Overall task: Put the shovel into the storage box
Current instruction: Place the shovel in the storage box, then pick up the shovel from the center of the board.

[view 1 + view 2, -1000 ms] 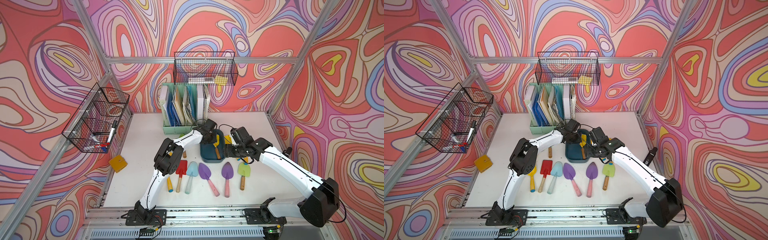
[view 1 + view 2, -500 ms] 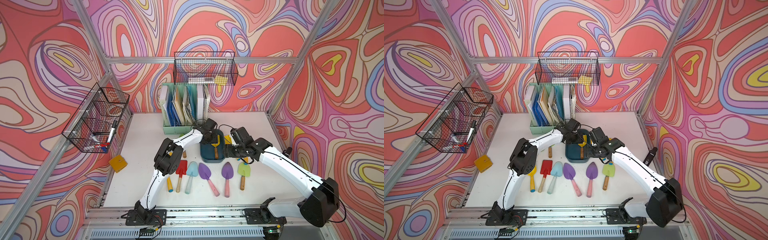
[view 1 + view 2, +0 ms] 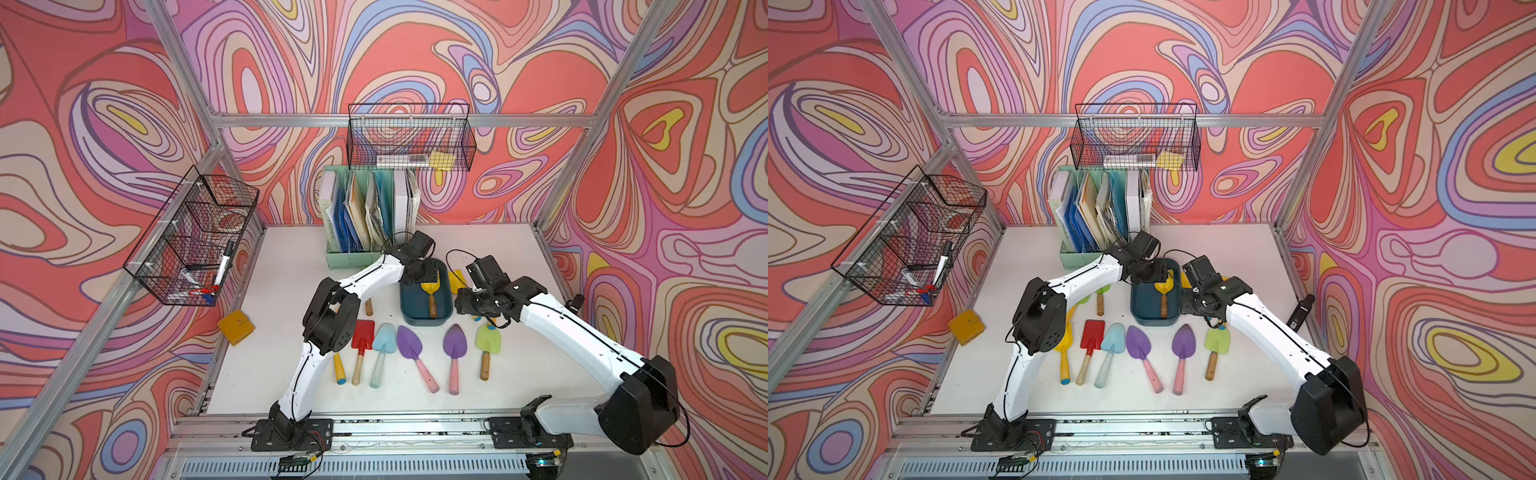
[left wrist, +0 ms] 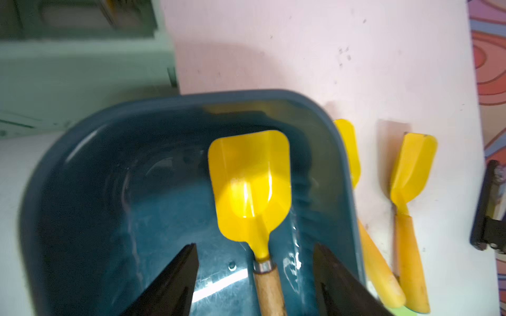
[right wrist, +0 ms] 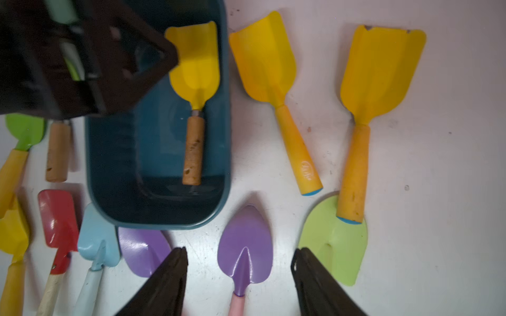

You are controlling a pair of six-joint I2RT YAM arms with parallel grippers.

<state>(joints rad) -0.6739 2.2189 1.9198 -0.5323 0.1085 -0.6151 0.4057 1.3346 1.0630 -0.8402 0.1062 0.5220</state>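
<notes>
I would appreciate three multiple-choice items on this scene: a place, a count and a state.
1. Where is the wooden-handled yellow shovel? A wire basket; B storage box; C file holder.
2. How many purple shovels lie on the table? A one; B four; C two.
3. The left gripper is: A open, empty; B shut on the handle; C shut on the box rim.
Answers: B, it lies on the box floor; C, two purple blades show; A, its fingers stand clear of the handle.

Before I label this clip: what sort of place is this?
Likely a robot test booth: aluminium frame, swirl-patterned walls, a left arm and right arm mounted at a white table.
</notes>
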